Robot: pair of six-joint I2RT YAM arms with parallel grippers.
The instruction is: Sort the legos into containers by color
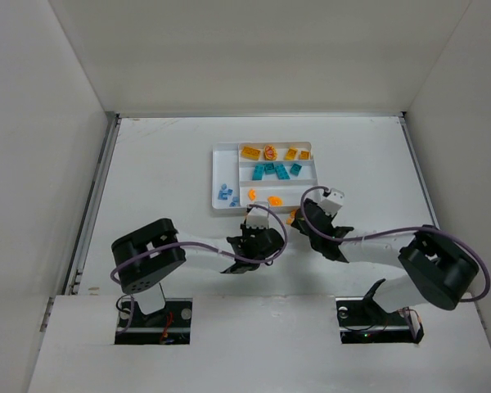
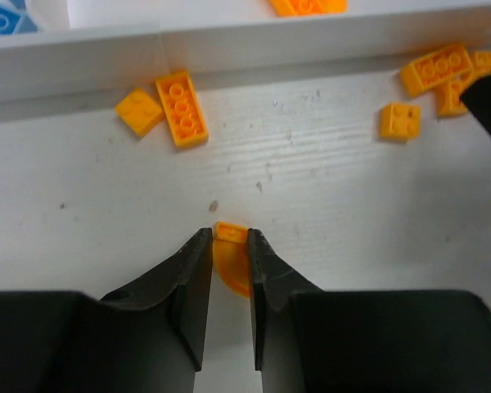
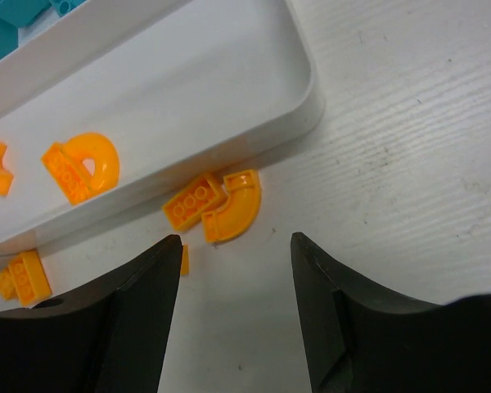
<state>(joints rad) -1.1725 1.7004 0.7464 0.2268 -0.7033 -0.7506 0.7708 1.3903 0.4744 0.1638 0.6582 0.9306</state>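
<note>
The white tray [image 1: 215,176] holds light blue legos [image 1: 226,194] in its narrow side section, and yellow-orange [image 1: 270,152], teal [image 1: 272,170] and orange legos [image 1: 262,197] in the three long sections. My left gripper [image 1: 250,228] [image 2: 227,237] is shut on an orange curved lego [image 2: 231,260] resting on the table just in front of the tray. My right gripper [image 1: 297,216] [image 3: 237,239] is open and empty. It hovers just short of an orange brick [image 3: 195,202] and an orange curved piece [image 3: 236,206] lying against the tray's near wall [image 3: 254,135].
Loose orange bricks lie by the tray wall [image 2: 229,45]: a long one [image 2: 181,108], a small one [image 2: 139,110], and more at right [image 2: 435,70] [image 2: 399,120]. A small orange bit [image 3: 184,259] sits by my right gripper's left finger. White walls enclose the table.
</note>
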